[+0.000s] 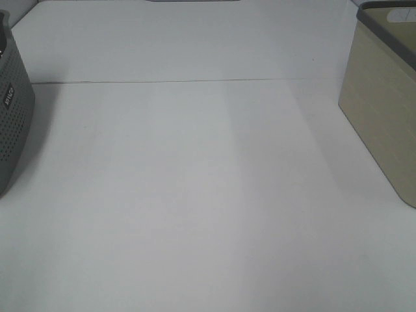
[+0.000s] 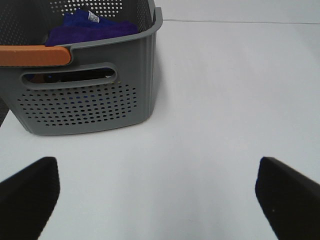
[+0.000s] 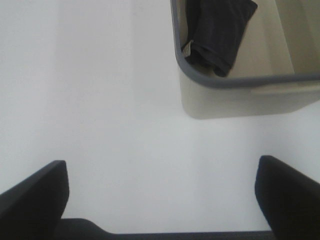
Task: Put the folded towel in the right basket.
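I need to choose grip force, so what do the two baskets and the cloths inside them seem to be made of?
Grey basket: likely rigid matte plastic, with moulded perforations and handle slot. Beige basket: smooth plastic-looking wall, grey rim. Purple towel: soft, fuzzy fabric, possibly microfibre. Dark cloth: thin, limp woven or knit fabric with a stitched hem.

both baskets cut off: grey basket (image 1: 12, 110) at left edge, beige basket (image 1: 383, 110) at right edge.

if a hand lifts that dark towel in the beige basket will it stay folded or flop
Probably flop: the dark towel looks like soft cloth, draped and creased inside the beige basket. It likely weighs little, and a pinch at one edge may unfold it.
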Tool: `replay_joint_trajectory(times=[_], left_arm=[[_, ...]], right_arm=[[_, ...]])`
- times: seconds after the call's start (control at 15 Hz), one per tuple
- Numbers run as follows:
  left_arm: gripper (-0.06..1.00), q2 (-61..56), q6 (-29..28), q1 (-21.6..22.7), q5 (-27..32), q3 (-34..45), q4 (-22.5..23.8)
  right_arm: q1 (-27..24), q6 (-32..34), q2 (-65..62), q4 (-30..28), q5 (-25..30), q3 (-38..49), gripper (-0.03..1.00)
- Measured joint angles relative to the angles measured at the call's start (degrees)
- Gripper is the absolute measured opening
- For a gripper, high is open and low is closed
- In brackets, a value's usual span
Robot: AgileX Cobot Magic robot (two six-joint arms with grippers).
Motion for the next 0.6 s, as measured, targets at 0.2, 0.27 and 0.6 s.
replay_joint_trajectory(times=[0.2, 0.27, 0.6], left_arm=[[0.99, 0.0, 0.0, 0.0, 0.0, 0.0, 0.0], [0.99, 0.0, 0.0, 0.0, 0.0, 0.0, 0.0], [0.99, 0.0, 0.0, 0.0, 0.0, 0.0, 0.0]], right_arm=[[0.0, 1.49, -19.94, 0.0, 0.06, 13.12, 0.97], [0.0, 1.49, -22.29, 0.0, 0.06, 14.73, 0.97], [0.0, 1.03, -39.25, -2.35, 0.11, 28.02, 0.97]])
